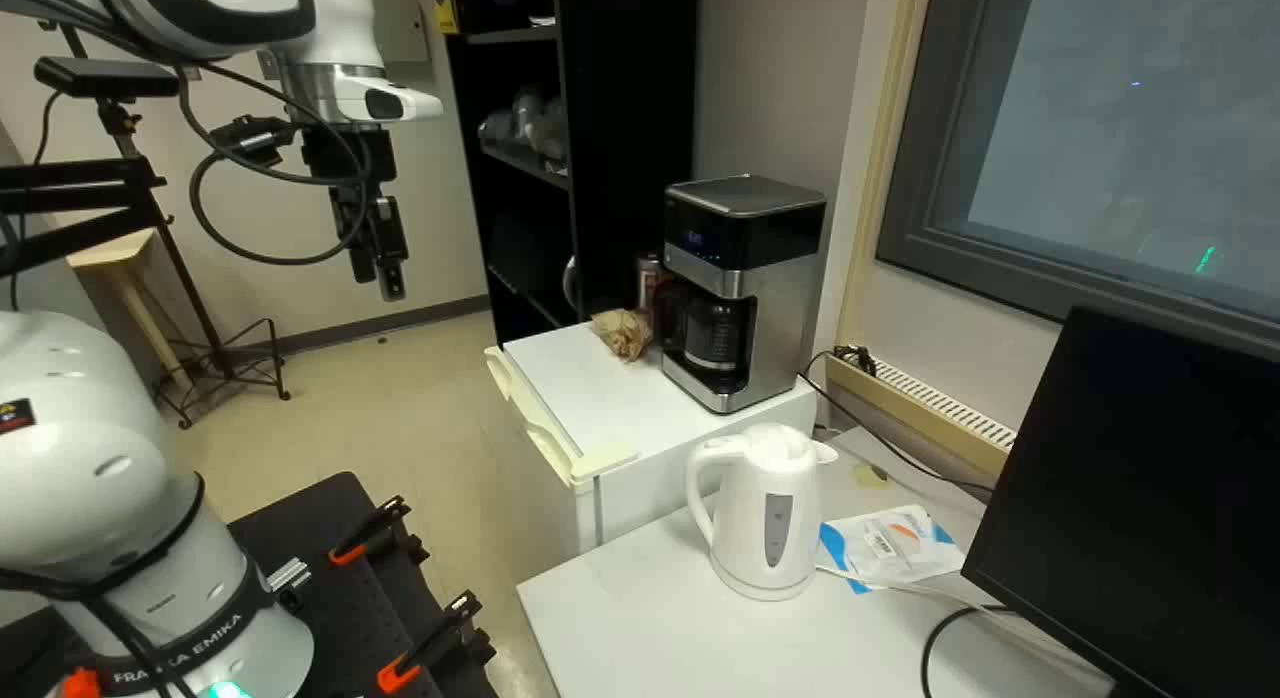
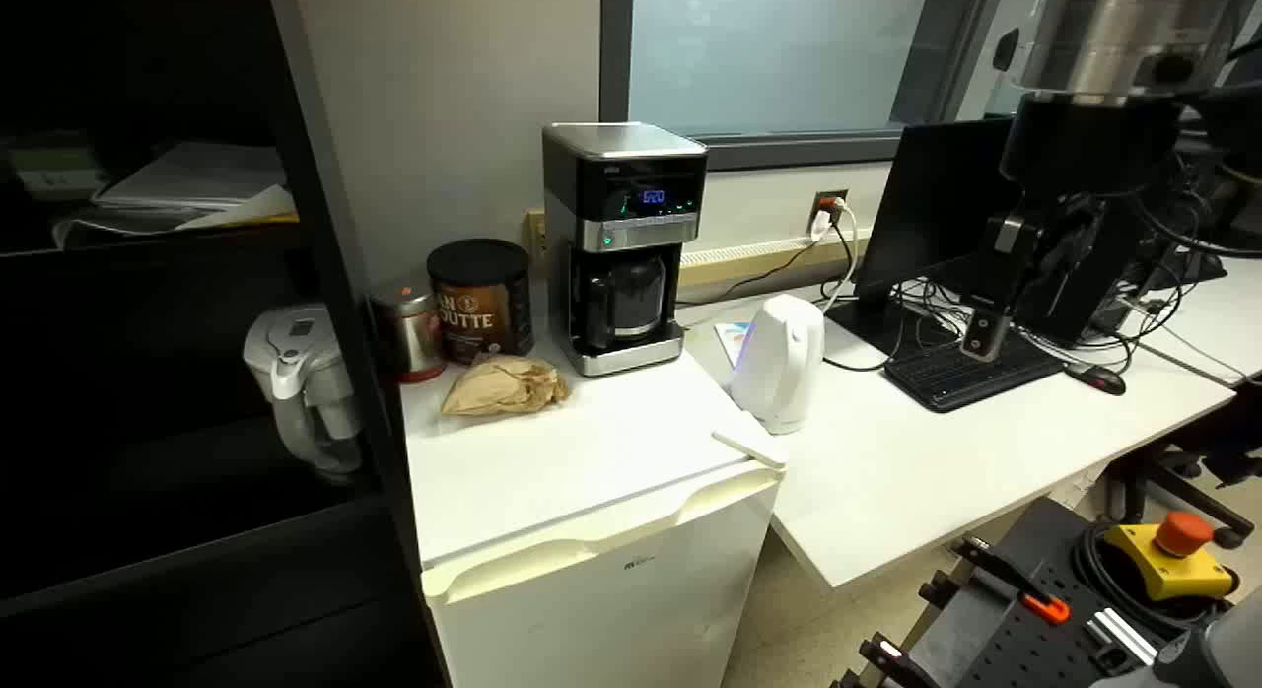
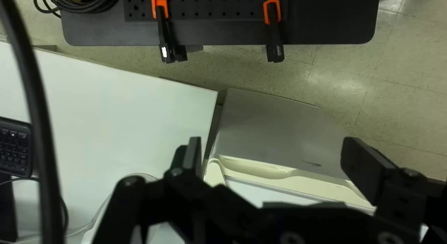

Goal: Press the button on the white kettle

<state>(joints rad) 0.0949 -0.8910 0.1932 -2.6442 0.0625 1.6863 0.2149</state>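
The white kettle (image 1: 755, 523) stands upright on the white desk (image 1: 640, 618). Its loop handle (image 1: 700, 478) is toward the mini fridge and a grey level window is on its side. It also shows in an exterior view (image 2: 784, 368) with a purple-blue glow along one edge. Its button cannot be made out. In the wrist view the kettle is mostly hidden behind a finger at the lower left. My gripper (image 3: 272, 149) is open and empty, fingers wide apart. It hangs in the air well above and apart from the kettle in both exterior views (image 1: 378, 278) (image 2: 981, 338).
A black-and-silver coffee machine (image 2: 626, 254) stands on the mini fridge (image 2: 592, 471), beside a paper bag (image 2: 508, 384), a coffee tub (image 2: 480, 304) and a metal can (image 2: 412, 338). A monitor (image 1: 1150, 498), keyboard (image 2: 971, 373), white packet (image 1: 890, 543) and cables share the desk. A black shelf (image 1: 630, 128) stands behind.
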